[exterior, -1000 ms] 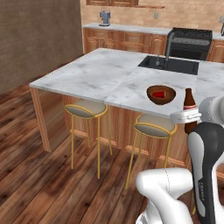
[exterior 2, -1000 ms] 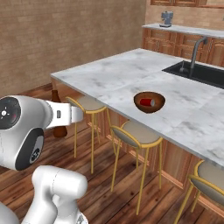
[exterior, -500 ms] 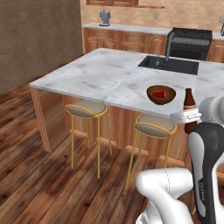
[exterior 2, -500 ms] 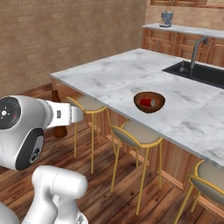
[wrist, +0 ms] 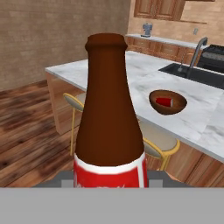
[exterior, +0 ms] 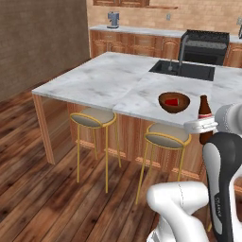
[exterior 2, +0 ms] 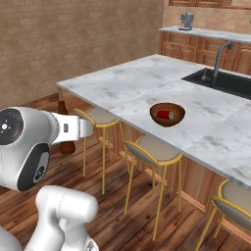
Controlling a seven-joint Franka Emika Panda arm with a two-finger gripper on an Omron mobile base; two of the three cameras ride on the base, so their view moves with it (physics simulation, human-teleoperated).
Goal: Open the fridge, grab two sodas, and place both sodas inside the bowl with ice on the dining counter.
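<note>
Count, sodas: I see two; one slim dark-brown bottle [wrist: 109, 127] with a red label, upright, and one red soda [exterior 2: 164, 115] lying on its side inside the bowl [exterior 2: 167, 114]. Bowls: one, reddish-brown wood, standing on the marble surface [exterior 2: 117, 86] near its long front edge, above the stools. Stools: two with yellow legs in the left base view, first stool [exterior: 93, 119] and second stool [exterior: 166, 136], both tucked under the front edge; the right base view shows the rim of a third stool [exterior 2: 235, 205] at its right side. One black sink [exterior: 183, 70] with one tap [exterior: 182, 47] at the far side of the surface; one black range [exterior: 204, 46] and one small appliance [exterior: 112, 19] on the wall counter behind.

Pincer [exterior: 202, 126]: I see the bottle carried at the hand, off the front edge of the surface, to the right of the bowl in the left base view and apart from it; the pincer itself shows in front of the bottle and at both its sides, so I read the pincer as closed around its lower body. Ice not discernible at this size.

Against the frames of half a second and one second back: no change I can make out; bottle, bowl and arm sit in the same places; base has not driven.
</note>
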